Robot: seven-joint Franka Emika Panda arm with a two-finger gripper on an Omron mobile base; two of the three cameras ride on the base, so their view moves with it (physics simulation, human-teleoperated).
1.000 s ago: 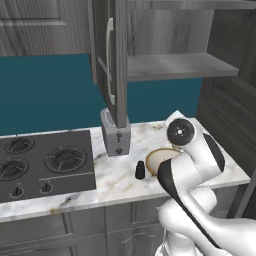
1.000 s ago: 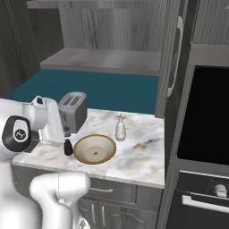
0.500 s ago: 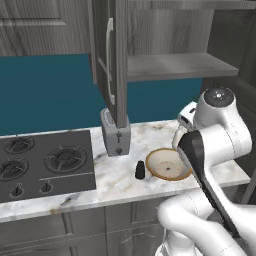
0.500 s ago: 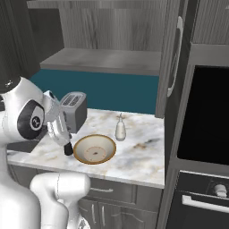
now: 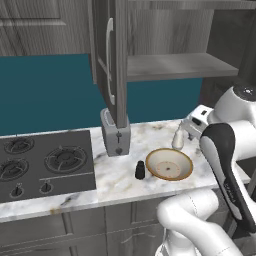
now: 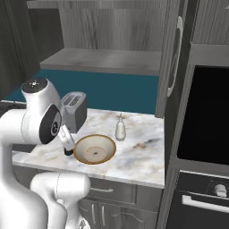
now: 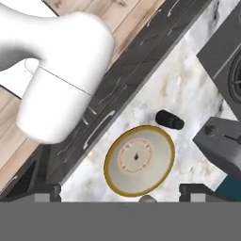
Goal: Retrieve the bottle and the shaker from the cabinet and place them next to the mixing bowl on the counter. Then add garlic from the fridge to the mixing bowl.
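**Bottle and shaker parked by the bowl**

The mixing bowl [image 5: 169, 164] is seen near the tabletop [image 5: 120, 182] front edge. The dark shaker [image 5: 140, 170] is set just beside it on the toaster [image 5: 115, 133] side, the bottle [image 5: 178, 138] just behind it. The end effector [image 7: 120, 197] is spread wide, nothing held, above the bowl.

- Even, soft rendered light throughout; no glare and no hot spots.
- The counter [image 5: 115, 175] is bright marble, with only faint shadows at its back edge.
- The cabinet [image 6: 107, 31] interior sits dim.
- All views are sharp, without blur or edge distortion.
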